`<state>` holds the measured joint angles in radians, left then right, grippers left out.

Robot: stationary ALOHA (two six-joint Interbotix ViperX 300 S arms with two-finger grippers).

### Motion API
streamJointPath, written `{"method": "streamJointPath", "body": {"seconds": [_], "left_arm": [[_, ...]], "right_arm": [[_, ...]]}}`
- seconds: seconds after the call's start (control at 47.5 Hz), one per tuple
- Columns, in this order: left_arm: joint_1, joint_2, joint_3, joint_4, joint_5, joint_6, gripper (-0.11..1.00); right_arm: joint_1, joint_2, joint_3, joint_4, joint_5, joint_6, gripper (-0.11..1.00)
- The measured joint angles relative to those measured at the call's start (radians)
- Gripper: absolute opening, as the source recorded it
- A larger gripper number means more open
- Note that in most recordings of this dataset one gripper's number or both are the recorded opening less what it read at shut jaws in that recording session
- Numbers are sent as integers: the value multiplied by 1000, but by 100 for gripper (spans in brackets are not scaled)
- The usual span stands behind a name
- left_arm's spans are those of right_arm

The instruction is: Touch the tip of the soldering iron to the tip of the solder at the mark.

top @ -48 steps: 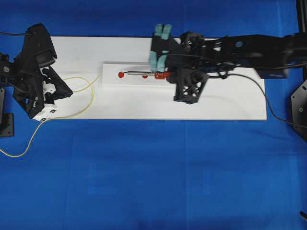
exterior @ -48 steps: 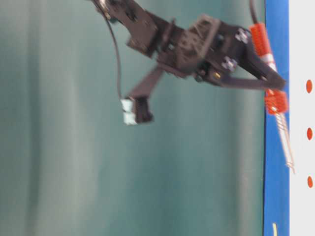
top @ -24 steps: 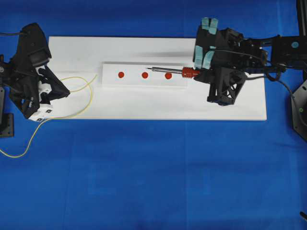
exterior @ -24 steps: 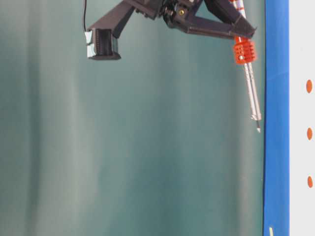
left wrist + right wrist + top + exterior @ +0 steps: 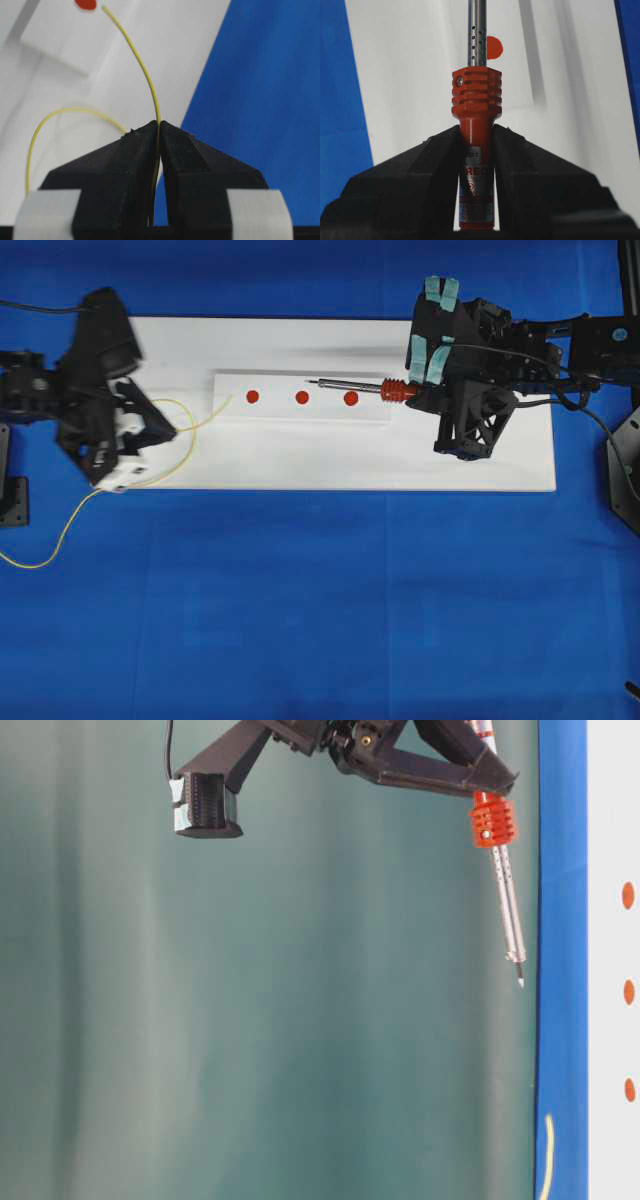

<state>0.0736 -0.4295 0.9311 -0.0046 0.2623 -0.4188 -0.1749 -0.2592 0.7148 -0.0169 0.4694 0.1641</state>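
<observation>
The right gripper (image 5: 412, 392) is clamped on the soldering iron (image 5: 352, 388), held level above the white block (image 5: 300, 410), its tip between the middle and right red dots. The left gripper (image 5: 172, 427) pinches the solder (image 5: 205, 412), whose free end lies just left of the left red dot (image 5: 252, 396).

A blue cloth-covered counter (image 5: 320, 610) carries a flat white rectangular board (image 5: 300, 465); thin yellow solder wire (image 5: 60, 535) trails onto the cloth.
</observation>
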Motion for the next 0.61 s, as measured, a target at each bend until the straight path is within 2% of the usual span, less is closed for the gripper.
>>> {"method": "streamJointPath", "body": {"seconds": [0.295,0.61], "left_arm": [[-6,209,-163,3,-2,12,2],[9,393,-250,5,-5,9,2]], "right_arm": [[0,0,3,-2,-2,0,7],[0,0,17,-14,-21,0,7]]}}
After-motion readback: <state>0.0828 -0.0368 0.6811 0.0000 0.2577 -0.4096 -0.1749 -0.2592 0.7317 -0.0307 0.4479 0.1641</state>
